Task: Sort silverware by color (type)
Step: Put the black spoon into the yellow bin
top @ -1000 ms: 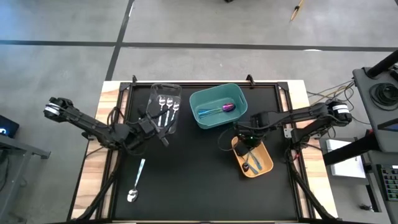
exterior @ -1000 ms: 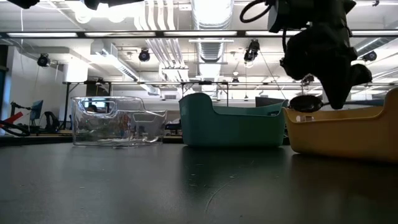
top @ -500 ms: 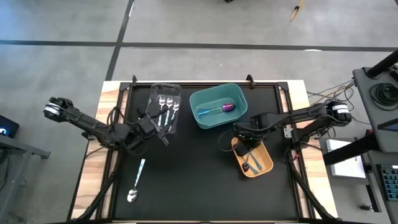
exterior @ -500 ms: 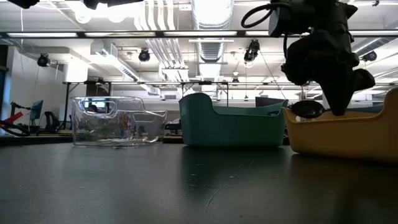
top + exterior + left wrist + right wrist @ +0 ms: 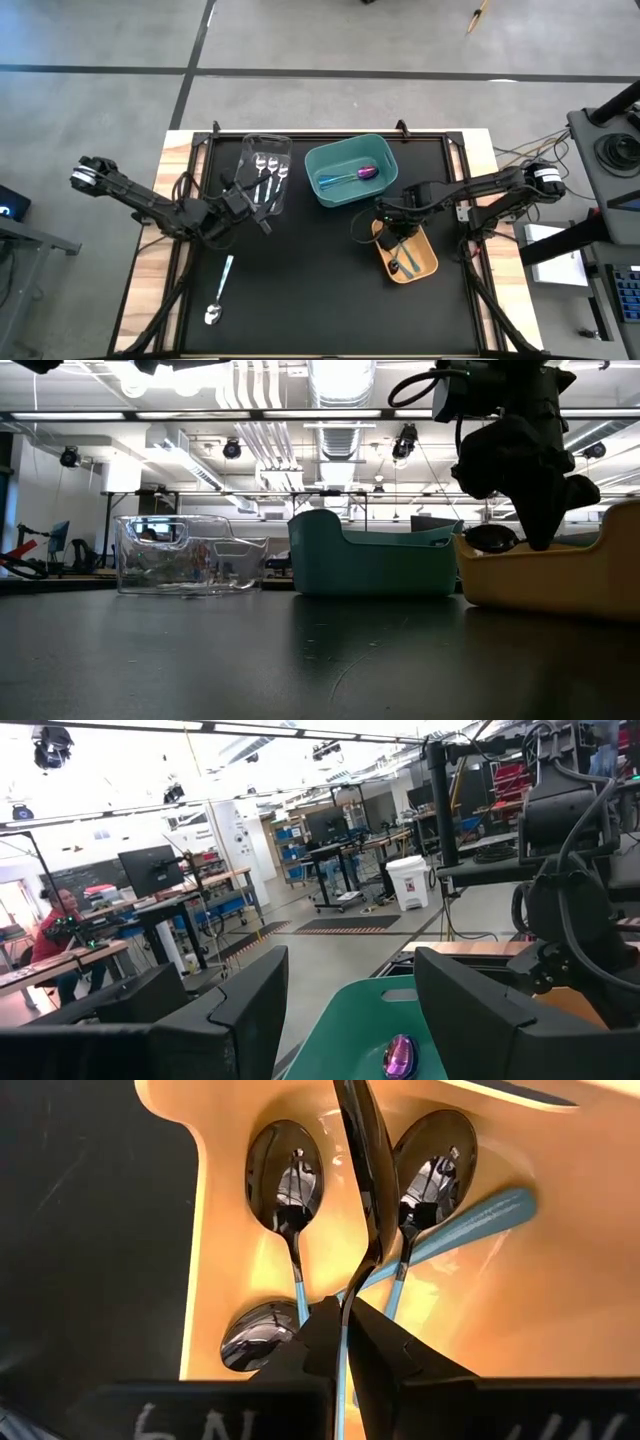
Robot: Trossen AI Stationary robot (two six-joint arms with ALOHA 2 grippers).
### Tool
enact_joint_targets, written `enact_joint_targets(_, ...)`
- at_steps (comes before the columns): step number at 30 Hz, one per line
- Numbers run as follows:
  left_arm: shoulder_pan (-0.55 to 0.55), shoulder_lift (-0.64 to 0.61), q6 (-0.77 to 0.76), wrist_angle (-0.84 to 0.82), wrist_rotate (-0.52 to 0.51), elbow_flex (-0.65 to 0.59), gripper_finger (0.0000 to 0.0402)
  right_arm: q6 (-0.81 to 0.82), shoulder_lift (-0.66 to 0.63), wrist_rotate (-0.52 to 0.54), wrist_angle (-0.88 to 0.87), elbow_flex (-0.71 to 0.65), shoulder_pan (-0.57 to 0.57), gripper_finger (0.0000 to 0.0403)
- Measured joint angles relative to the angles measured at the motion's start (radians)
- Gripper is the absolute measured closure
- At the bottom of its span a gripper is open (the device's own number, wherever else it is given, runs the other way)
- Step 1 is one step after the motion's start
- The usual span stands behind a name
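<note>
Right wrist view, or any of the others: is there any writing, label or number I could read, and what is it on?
"6N", uncertain: white handwritten marks on the dark body of the right gripper, which holds a dark spoon; the picture's edge cuts them off.
Orange bin, teal bin, clear bin: no label shows.
Room behind, in the left wrist view: nothing large enough to read.
</note>
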Motion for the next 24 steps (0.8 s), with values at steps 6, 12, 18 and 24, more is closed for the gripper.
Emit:
enact_joint_targets(6, 0.000, 0.000, 0.000, 0.000, 0.000, 0.000, 0.0203, 0.009, 0.000, 0.000, 0.027, -0.019, 0.000, 0.0394)
enact_joint_targets(12, 0.000, 0.000, 0.000, 0.001, 0.000, 0.000, 0.0203, 0.027, 0.000, -0.010, 0.076, -0.038, 0.000, 0.0394)
enact_joint_targets(18, 0.000, 0.000, 0.000, 0.001, 0.000, 0.000, 0.0203, 0.035, 0.000, -0.010, 0.089, -0.048, 0.000, 0.0394)
enact_joint_targets(24, 0.000, 0.000, 0.000, 0.001, 0.000, 0.000, 0.0203, 0.037, 0.000, -0.011, 0.091, -0.048, 0.000, 0.0394)
